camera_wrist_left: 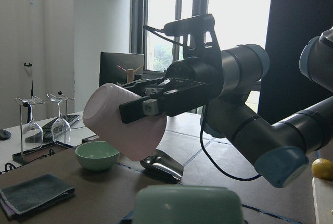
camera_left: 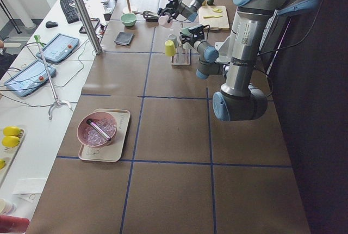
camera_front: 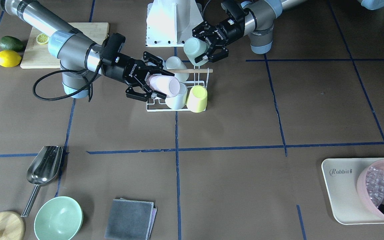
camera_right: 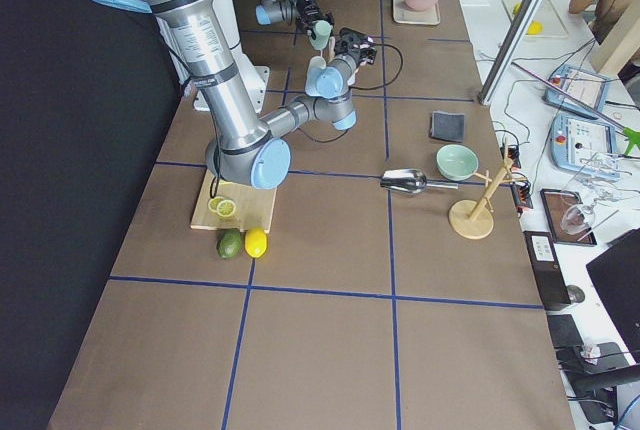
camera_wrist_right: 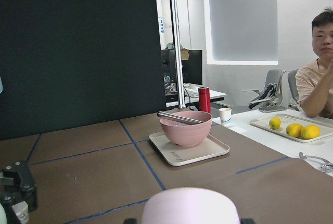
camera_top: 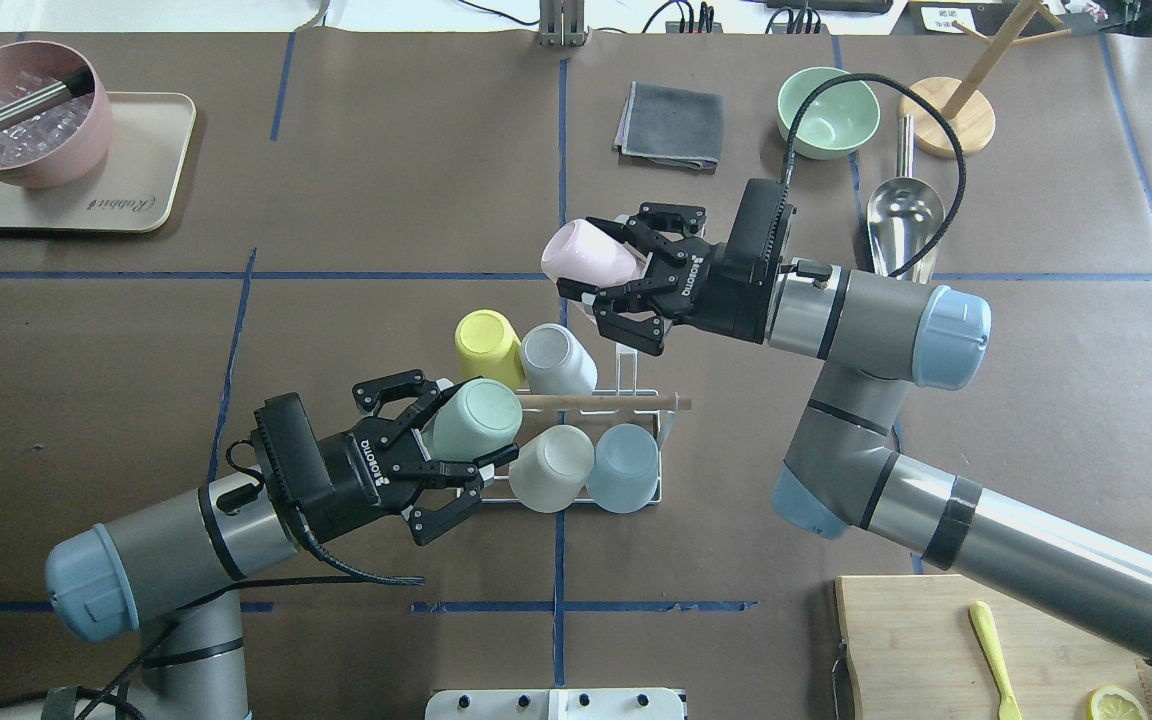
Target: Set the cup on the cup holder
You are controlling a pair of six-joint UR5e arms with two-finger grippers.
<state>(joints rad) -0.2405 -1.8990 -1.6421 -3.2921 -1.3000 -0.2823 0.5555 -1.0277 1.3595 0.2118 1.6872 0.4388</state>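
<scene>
Reaching in low from 7 o'clock of the overhead view (12 o'clock being the side farthest from the robot), the left arm lies almost level. Its left gripper [camera_top: 461, 425] has its fingers clamped around a mint-green plastic cup [camera_top: 476, 418]. This cup is tilted at the 9 o'clock end of the white wire cup holder [camera_front: 200, 78], and whether it sits on a prong cannot be told.

The right arm enters from 4 o'clock, bends at the elbow and runs its forearm toward 9 o'clock. The right gripper [camera_top: 601, 260] grips a pale pink plastic cup [camera_top: 586, 255]. That cup is held on its side, raised off the table at the holder's 12 o'clock side.

Cups number six: two held and four on the holder. On the far side of the light wooden rod [camera_top: 626, 402] are a yellow cup [camera_top: 488, 345] at 10 o'clock and a grey-white cup [camera_top: 558, 358] at 12. On the near side are a white cup [camera_top: 551, 468] at 6 and a pale blue cup [camera_top: 626, 468] at 5. All four are upended.
</scene>
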